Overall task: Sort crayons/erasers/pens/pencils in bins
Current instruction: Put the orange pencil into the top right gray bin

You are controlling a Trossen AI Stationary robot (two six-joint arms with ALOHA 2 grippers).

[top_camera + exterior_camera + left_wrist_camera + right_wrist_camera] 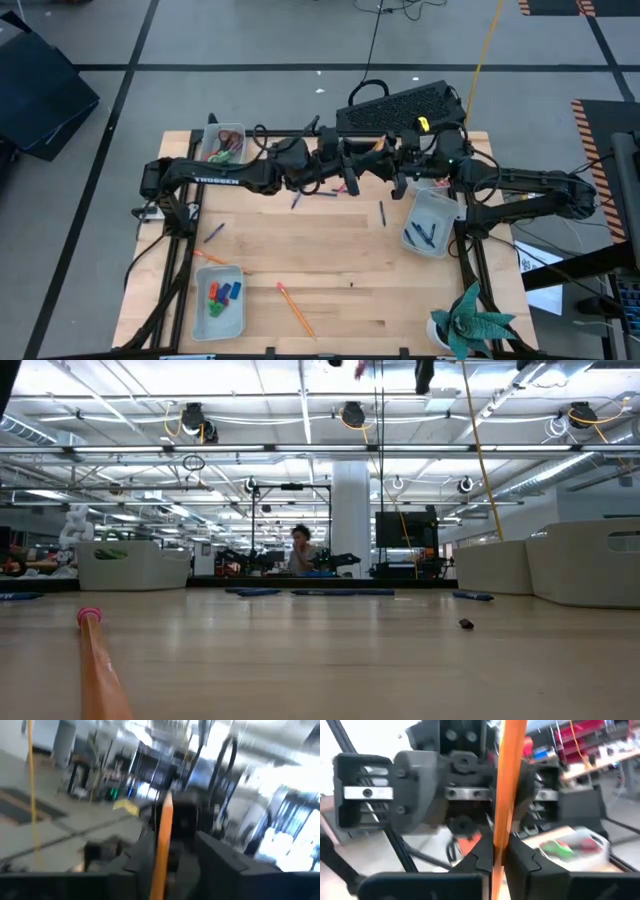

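Right wrist view: right gripper (498, 854) clamped on an orange pencil (506, 785). Left gripper (162, 851) releasing the same pencil, mid-air above table (330, 255).

Table (330, 250) is viewed straight down from overhead; it is seen level from tabletop height in the low view. An orange pencil (507, 785) between the jaws is framed close by both wrist cameras.
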